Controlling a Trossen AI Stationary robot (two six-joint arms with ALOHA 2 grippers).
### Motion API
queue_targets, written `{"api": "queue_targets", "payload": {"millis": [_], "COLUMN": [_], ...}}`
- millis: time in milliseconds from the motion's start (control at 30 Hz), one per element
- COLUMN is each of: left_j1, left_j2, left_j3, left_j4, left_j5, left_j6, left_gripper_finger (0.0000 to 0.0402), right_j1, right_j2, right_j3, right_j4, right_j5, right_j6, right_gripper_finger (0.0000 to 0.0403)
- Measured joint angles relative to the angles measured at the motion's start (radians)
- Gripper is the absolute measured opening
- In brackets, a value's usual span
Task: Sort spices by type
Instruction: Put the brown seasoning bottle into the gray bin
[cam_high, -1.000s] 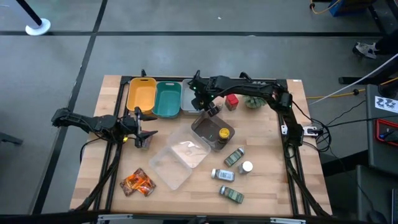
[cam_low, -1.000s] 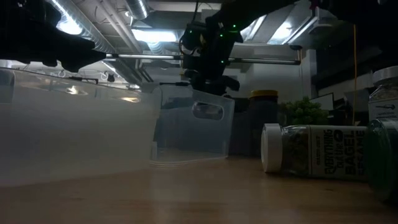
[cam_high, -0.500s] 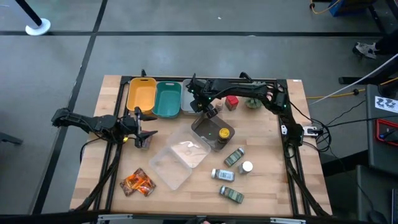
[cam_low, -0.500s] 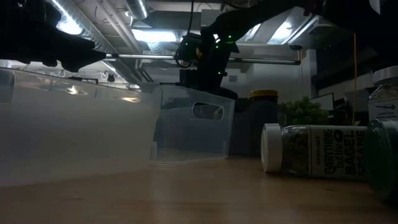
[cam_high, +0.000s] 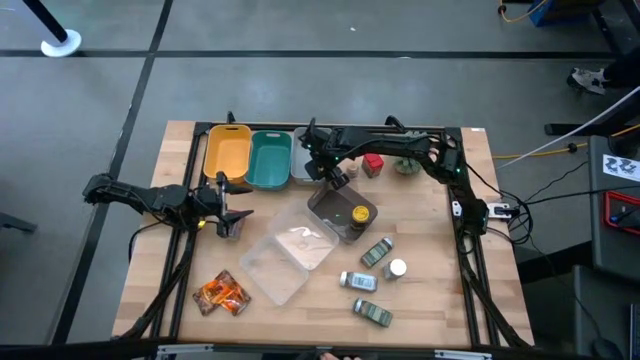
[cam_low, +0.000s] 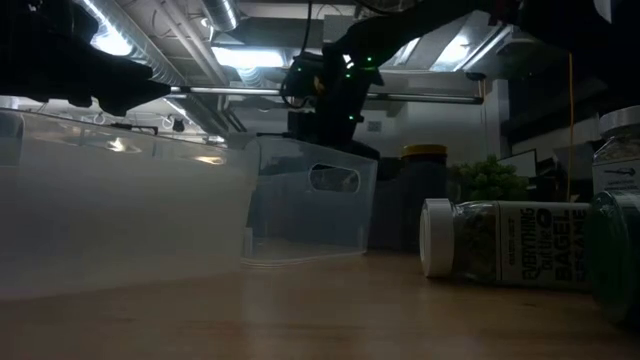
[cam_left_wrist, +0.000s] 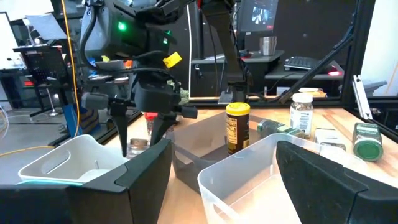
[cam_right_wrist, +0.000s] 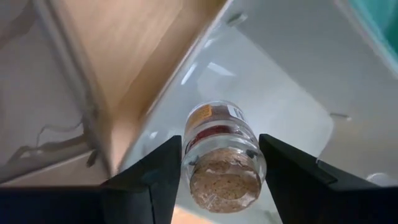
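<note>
My right gripper (cam_high: 327, 172) (cam_right_wrist: 221, 174) hovers over the grey bin (cam_high: 301, 170), shut on a tiny brown jar with a cork top (cam_right_wrist: 222, 152). In the left wrist view it points down (cam_left_wrist: 142, 124) above the bin. A yellow-lidded jar (cam_high: 358, 214) stands in the dark clear tray (cam_high: 330, 205). Green-labelled jars (cam_high: 376, 252) (cam_high: 362, 282) (cam_high: 372, 314) and a white-capped bottle (cam_high: 397, 268) lie on the table's near right. Orange foil packets (cam_high: 222, 293) lie near left. A red cube (cam_high: 373, 163) sits far right. My left gripper (cam_high: 232, 215) (cam_left_wrist: 224, 186) waits open at the left. My right gripper pinches the tiny brown jar between its two fingers (cam_right_wrist: 158, 180), which press the sides just below the cork top (cam_right_wrist: 225, 180). The fingers come from above, pointing down. The jar is lifted clear, its base (cam_right_wrist: 214, 118) hanging over the inside of the grey bin.
A yellow bin (cam_high: 227, 155) and a teal bin (cam_high: 268, 158) stand beside the grey bin along the far edge. A large clear tray (cam_high: 290, 255) lies mid-table. The spiky green plant (cam_high: 406, 162) stands far right. Bare wood shows near left and far left.
My right gripper has lowered the tiny jar a little, staying over the grey bin, and is still moving slowly. My left arm has not moved.
</note>
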Motion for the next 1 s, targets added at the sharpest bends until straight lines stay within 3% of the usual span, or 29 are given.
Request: {"api": "queue_targets", "payload": {"millis": [867, 1000], "left_j1": [0.000, 0.000], "left_j2": [0.000, 0.000], "left_j3": [0.000, 0.000], "left_j4": [0.000, 0.000], "left_j5": [0.000, 0.000], "left_j6": [0.000, 0.000], "left_gripper_finger": [0.0274, 0.0274], "right_j1": [0.000, 0.000], "right_j2": [0.000, 0.000], "right_j3": [0.000, 0.000], "right_j4": [0.069, 0.069], "right_j5": [0.027, 0.068], "right_j6": [0.093, 0.133], "right_gripper_finger": [0.0211, 0.0211]}}
